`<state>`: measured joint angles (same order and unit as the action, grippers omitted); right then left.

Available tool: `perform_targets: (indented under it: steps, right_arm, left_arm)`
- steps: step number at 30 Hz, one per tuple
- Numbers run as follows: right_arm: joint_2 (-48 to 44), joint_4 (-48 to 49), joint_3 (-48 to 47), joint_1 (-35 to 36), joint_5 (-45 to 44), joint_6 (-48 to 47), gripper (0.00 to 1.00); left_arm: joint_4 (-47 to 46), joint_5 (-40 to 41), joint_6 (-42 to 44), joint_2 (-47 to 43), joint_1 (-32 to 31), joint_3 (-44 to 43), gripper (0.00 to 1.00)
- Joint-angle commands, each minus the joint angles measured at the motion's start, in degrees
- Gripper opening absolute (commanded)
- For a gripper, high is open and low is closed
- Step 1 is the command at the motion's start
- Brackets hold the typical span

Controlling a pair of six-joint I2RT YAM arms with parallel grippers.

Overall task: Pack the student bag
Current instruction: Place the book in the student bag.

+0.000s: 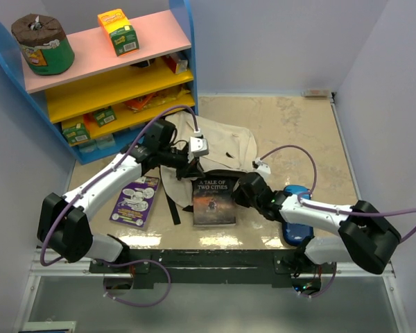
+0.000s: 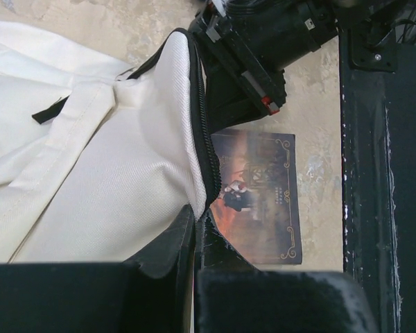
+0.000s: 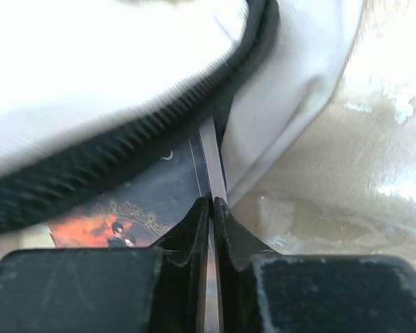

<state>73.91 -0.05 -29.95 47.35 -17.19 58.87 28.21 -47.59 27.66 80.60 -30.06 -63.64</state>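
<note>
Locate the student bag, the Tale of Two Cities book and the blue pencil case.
student bag (image 1: 225,142), top view, cream fabric panel.
Tale of Two Cities book (image 1: 213,202), top view, middle of the cover.
blue pencil case (image 1: 295,232), top view, its near, uncovered end.

The left arm (image 1: 100,184) reaches from its base at the near left, forward and toward the middle, with its wrist turned inward. The left claw (image 2: 194,239) is pinched closed on the zipper edge of the student bag (image 2: 90,173). The right arm (image 1: 319,211) lies low and stretches leftward from its base with the forearm close to level, and the right claw (image 3: 211,208) has its two fingers (image 3: 187,229) pressed almost together on the thin edge of a book (image 3: 156,191).
</note>
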Motion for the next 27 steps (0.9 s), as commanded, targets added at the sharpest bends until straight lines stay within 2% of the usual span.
perform_targets:
  steps: [1,2,4,5,7,8,9,11,12,17,19,22,25,27]
  right_arm:
    - [-1.5,2.7,-4.5,-0.3,-4.2,-2.1,0.15]
    - [-3.7,0.3,-5.1,-0.3,-5.1,-2.7,0.31]
    - [-7.0,-1.5,-4.4,-0.2,-5.7,-5.1,0.38]
    - [-11.9,-1.6,-2.1,0.1,-3.7,-6.0,0.39]
    - [-17.3,-1.0,0.4,1.8,-1.4,-9.8,0.32]
    - [-19.7,-0.2,2.9,2.4,0.2,-11.6,0.22]
    - [-23.5,2.0,4.1,2.9,5.6,-13.5,0.17]
    - [-24.8,0.7,4.9,3.4,10.0,-17.1,0.05]
    - [-24.6,0.5,4.7,3.7,14.9,-18.3,0.0]
    - [-22.0,0.4,5.4,13.0,21.1,-20.6,0.0]
    - [-22.1,0.2,6.2,19.7,17.5,-18.0,0.0]
    - [-20.9,0.2,7.5,25.5,12.7,-15.7,0.0]
    - [-17.8,0.5,7.3,29.2,9.6,-14.3,0.0]
    - [-12.3,1.4,6.5,30.9,5.2,-14.1,0.0]
  left_arm:
    - [1.1,-5.2,1.6,0.0,-1.6,0.0,0.0]
    - [1.1,-4.9,1.9,0.2,-1.5,0.4,0.0]
    - [0.7,-4.2,2.3,-0.1,-1.4,1.5,0.0]
    - [0.1,-4.0,2.3,-0.1,-1.4,1.8,0.0]
    - [-0.2,-3.6,2.5,0.2,-1.3,1.9,0.0]
    - [-0.4,-3.5,2.6,1.0,-1.1,1.9,0.0]
    - [-0.5,-3.4,2.6,1.4,-1.0,1.7,0.0]
    - [0.3,-3.1,3.4,3.2,-0.8,1.1,0.0]
    - [0.6,-2.8,3.8,3.8,-0.7,0.5,0.0]
    - [0.7,-2.6,4.0,5.2,0.7,-0.6,0.0]
    - [0.7,-2.5,3.9,5.0,1.4,-1.4,0.0]
    - [0.7,-1.6,4.1,5.0,1.6,-1.8,0.0]
    - [1.7,-1.2,4.5,5.4,1.8,-2.2,0.0]
    - [1.8,-1.1,4.7,5.4,1.8,-1.7,0.0]
